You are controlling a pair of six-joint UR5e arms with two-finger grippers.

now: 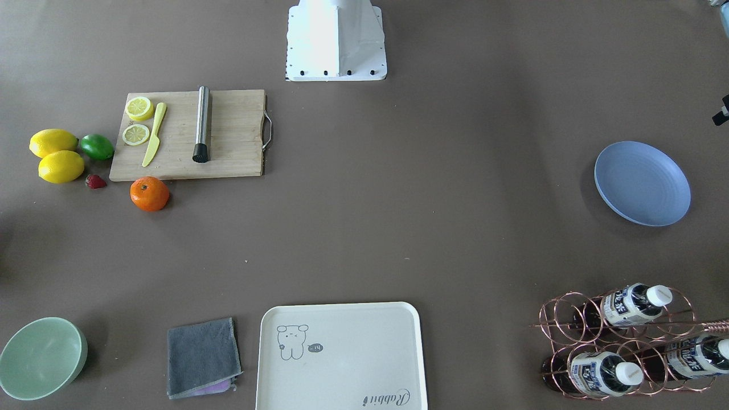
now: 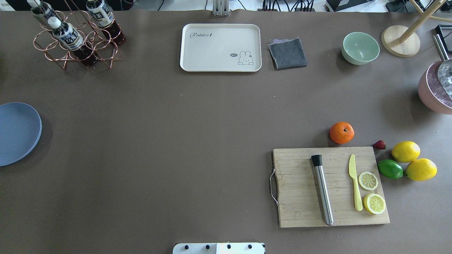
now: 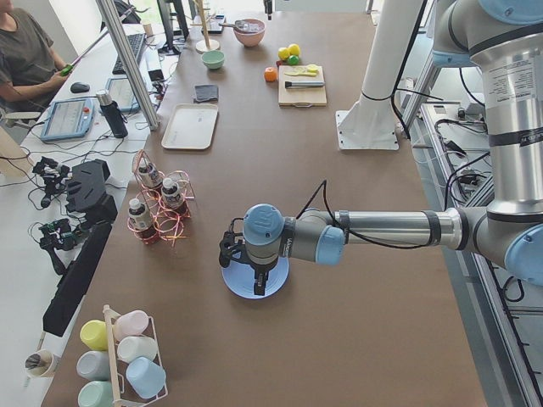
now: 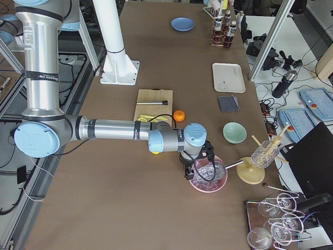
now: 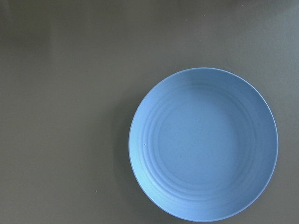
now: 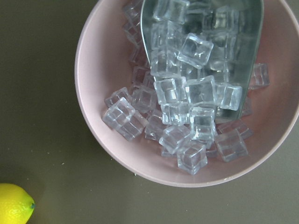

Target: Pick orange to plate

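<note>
The orange (image 2: 342, 132) rests on the table just beyond the cutting board's far edge, also seen in the front view (image 1: 149, 193), with nothing touching it. At the table's left end lies the blue plate (image 2: 17, 134), holding nothing; it fills the left wrist view (image 5: 203, 149). My left gripper (image 3: 258, 288) hangs over the plate (image 3: 237, 281), and I cannot tell whether it is open or shut. My right gripper (image 4: 190, 172) hovers over a pink bowl of ice, far from the orange (image 4: 179, 116); its state cannot be told either.
A wooden cutting board (image 2: 300, 211) carries a steel muddler (image 2: 323, 192), a yellow knife and lemon slices. Two lemons (image 2: 406, 151), a lime (image 2: 390, 169) and a strawberry lie beside it. At the far edge are a cream tray (image 2: 220, 47), grey cloth, mint bowl (image 2: 360, 47) and bottle rack (image 2: 76, 35).
</note>
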